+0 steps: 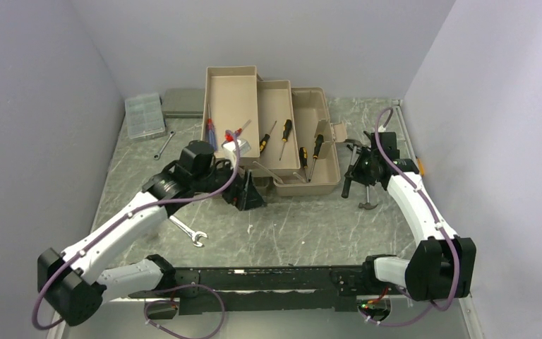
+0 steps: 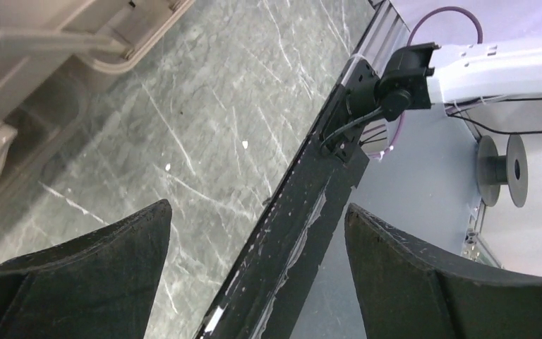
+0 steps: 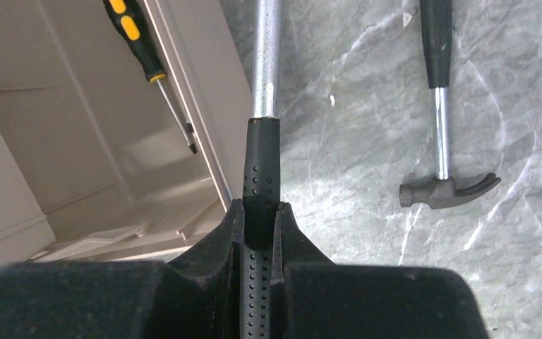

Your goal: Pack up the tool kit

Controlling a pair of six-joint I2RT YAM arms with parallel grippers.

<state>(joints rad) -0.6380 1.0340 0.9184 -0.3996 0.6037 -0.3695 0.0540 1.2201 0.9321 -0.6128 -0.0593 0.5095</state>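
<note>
Right end effector (image 3: 261,212): clamped tight on the black dimpled grip of a hammer (image 3: 262,169). Bare steel shaft runs on past the fingertips, close along the right-hand outer wall of the toolbox (image 1: 309,188). Head of it lies outside the wrist view; lifted or resting on the bench (image 1: 289,226), cannot tell.

Left end effector (image 2: 255,212): spread wide, fingers (image 2: 113,261) well apart. Hangs over bare bench just in front of the toolbox's left side, with a near corner of the box showing at the top left of the wrist view.

Toolbox: open at the far middle of the bench, fold-out trays stepped out to the left. Holds two reddish-handled screwdrivers (image 1: 234,131) in the leftmost tray, and yellow-and-black screwdrivers (image 1: 286,130) further right: two in the middle tray, two more down in the base.

Second hammer (image 1: 368,205): flat on the bench to the right of the toolbox. Claw head toward the near edge, black grip pointing away. Lies beside the gripped one, apart from it.

Open-ended spanner (image 1: 188,231): flat on the bench near the left arm, well in front of the toolbox. Smaller spanner (image 1: 164,145): on the bench to the left of the box.

Clear organiser box (image 1: 145,115) and flat grey case (image 1: 183,102): side by side at the far left corner, just beside the leftmost tray.
</note>
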